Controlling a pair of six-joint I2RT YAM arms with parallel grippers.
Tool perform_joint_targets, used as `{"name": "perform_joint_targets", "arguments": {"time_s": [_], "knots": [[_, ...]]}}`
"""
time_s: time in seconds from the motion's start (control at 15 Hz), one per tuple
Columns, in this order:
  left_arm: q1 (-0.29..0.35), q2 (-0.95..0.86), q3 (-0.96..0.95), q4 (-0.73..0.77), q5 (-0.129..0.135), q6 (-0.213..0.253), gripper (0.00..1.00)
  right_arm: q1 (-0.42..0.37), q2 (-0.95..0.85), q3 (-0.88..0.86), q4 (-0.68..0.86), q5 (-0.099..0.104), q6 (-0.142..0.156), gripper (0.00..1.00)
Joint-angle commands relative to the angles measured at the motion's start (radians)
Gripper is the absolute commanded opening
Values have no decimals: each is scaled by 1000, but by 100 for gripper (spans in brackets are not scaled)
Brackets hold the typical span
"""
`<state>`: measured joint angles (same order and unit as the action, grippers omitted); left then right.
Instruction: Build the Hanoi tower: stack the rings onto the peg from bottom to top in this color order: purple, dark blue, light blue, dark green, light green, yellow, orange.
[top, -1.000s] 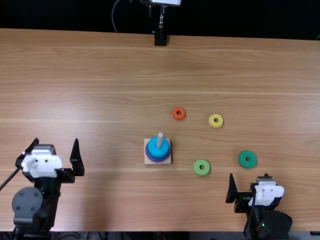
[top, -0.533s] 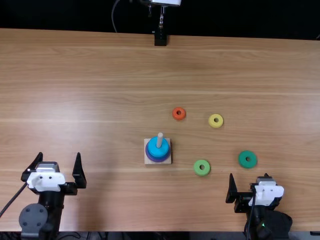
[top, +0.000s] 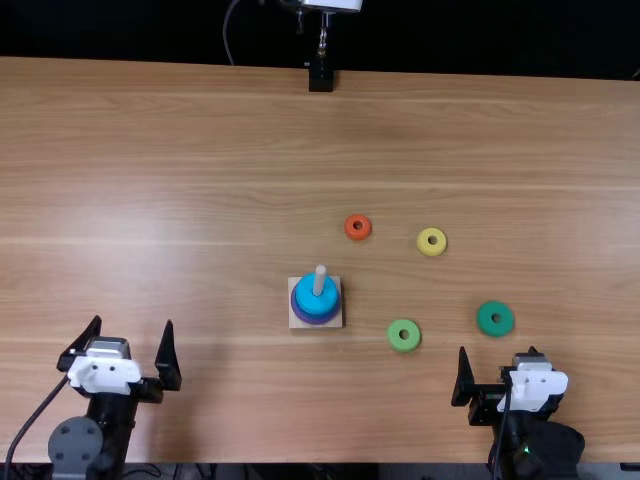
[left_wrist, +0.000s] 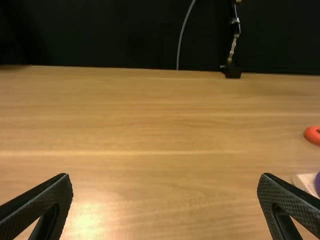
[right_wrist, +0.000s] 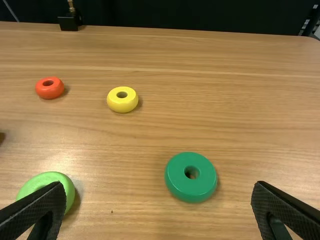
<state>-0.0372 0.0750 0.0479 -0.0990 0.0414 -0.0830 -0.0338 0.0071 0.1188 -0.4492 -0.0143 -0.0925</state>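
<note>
Left hand, top view: I have just drawn my left hand (top: 132, 322) back toward the near edge of the worktop (top: 220, 420); it is spread wide and holds nothing.
Right hand, top view: my right hand (top: 498, 350) has not moved, its fingers well apart and empty.
Peg, top view: the peg (top: 320, 272) stands up from the square base (top: 295, 323), with the light blue ring (top: 314, 291) on it above a darker purple-blue band (top: 315, 319). I cannot tell the layers of that band apart, but I judge the first three colors in place.
Loose rings, top view: the dark green ring (top: 495, 328), light green ring (top: 404, 345), yellow ring (top: 431, 249) and orange ring (top: 358, 236) have not shifted.
Base, left wrist view: one corner and a sliver of purple show beyond my wide-open, empty fingers.
Dark green ring, right wrist view: it lies flat ahead of my parted fingers, ungripped. With my left hand clear, I judge it next, best fetched by my right.
</note>
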Motion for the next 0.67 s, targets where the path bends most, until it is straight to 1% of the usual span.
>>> {"name": "perform_joint_targets", "arguments": {"time_s": [0.0, 0.07, 0.13, 0.27, 0.4, 0.6], "knots": [[13, -34, -25, -11, 12, 0, 100, -12, -7, -119, -62, 9, 2, 100], [16, -43, -39, -30, 8, 0, 100, -12, -7, -119, -62, 9, 2, 100], [19, -55, -43, -43, 14, 0, 100, -12, -7, -119, -62, 9, 2, 100], [17, -60, -48, -45, 14, 0, 100, -12, -7, -119, -62, 9, 2, 100], [14, -75, -48, -63, 3, 0, 100, -12, -7, -119, -62, 9, 2, 100], [11, -75, -48, -177, 3, 0, 100, -12, -7, -119, -62, 9, 0, 100]]}}
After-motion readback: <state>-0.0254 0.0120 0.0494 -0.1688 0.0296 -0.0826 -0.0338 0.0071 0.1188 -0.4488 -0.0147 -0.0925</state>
